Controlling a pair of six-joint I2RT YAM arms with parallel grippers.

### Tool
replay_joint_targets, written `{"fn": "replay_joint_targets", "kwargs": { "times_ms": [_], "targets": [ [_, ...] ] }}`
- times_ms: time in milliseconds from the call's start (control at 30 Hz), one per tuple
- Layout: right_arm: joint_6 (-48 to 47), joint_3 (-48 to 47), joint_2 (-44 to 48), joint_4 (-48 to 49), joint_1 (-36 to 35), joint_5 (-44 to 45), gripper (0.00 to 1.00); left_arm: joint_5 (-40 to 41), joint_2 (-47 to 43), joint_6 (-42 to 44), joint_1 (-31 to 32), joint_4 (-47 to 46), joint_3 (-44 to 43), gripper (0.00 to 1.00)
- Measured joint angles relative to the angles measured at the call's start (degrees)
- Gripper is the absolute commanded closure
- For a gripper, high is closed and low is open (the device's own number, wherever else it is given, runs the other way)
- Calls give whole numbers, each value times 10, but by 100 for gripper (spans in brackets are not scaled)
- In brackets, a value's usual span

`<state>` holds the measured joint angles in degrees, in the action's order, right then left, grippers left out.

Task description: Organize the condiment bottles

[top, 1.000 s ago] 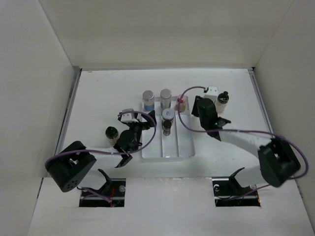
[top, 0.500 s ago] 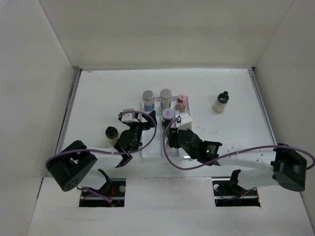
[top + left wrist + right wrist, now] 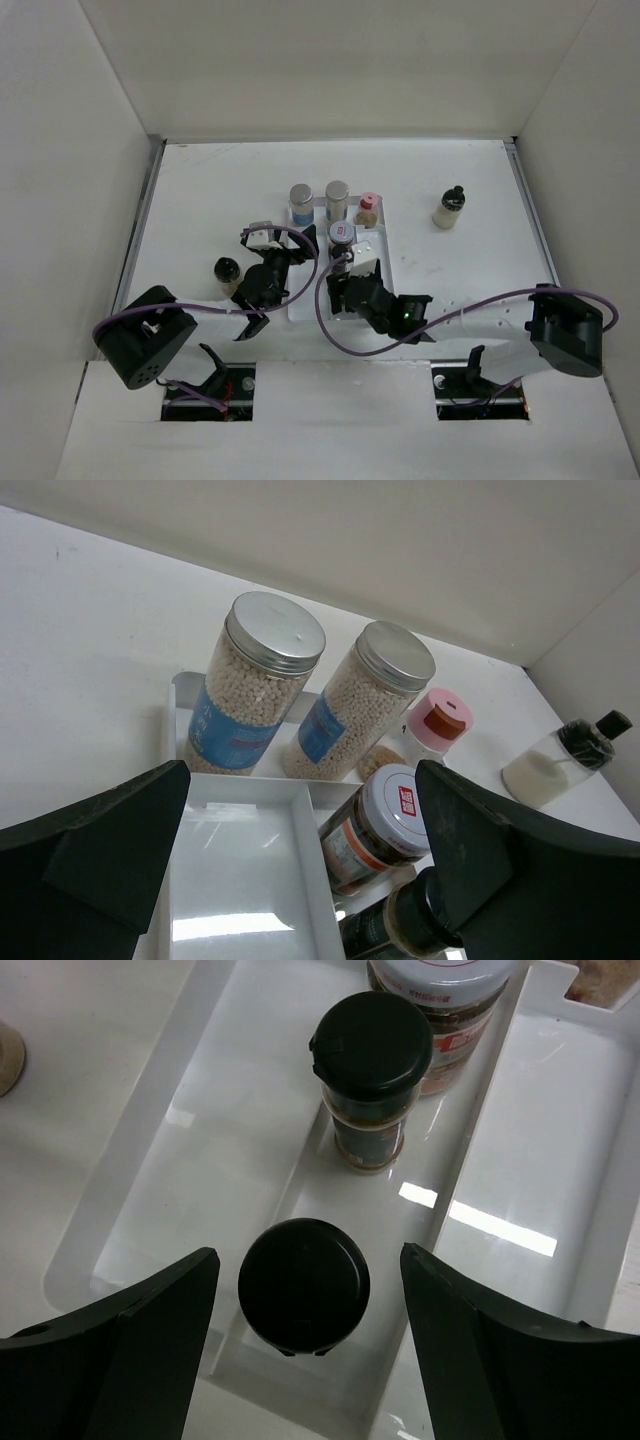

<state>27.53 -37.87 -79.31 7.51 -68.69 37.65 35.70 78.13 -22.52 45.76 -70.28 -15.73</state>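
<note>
Plain white tabletop (image 3: 220, 190), boxed in by off-white panels: back wall (image 3: 340, 60) at 12 o'clock, left wall (image 3: 60, 180) at 9, right wall (image 3: 595, 150) at 3. Light's soft and even, pretty faint shadows. Near ledge (image 3: 345, 420) at 6 has two dark rectangular cutouts (image 3: 450, 410).

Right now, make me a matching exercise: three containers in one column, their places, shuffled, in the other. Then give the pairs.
Things
1. pink-cap bottle
2. red-label jar
3. beige bottle with a black cap

Places
A. on the table, right of the tray
B. the tray's middle lane
C. far end of the tray's right lane

Pairs: 1-C, 2-B, 3-A
</note>
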Motion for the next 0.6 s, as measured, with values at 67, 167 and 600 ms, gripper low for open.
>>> {"fn": "replay_joint_targets", "kwargs": {
  "times_ms": [67,167,600],
  "targets": [
    [2,1,14,-10,0,1,14,0,0,0,0,0,0,0],
    [3,8,67,-26,1,1,13,0,0,0,0,0,0,0],
    [10,-14,96,9,413,63,4,0,0,0,5,0,0,0]
  ]
}}
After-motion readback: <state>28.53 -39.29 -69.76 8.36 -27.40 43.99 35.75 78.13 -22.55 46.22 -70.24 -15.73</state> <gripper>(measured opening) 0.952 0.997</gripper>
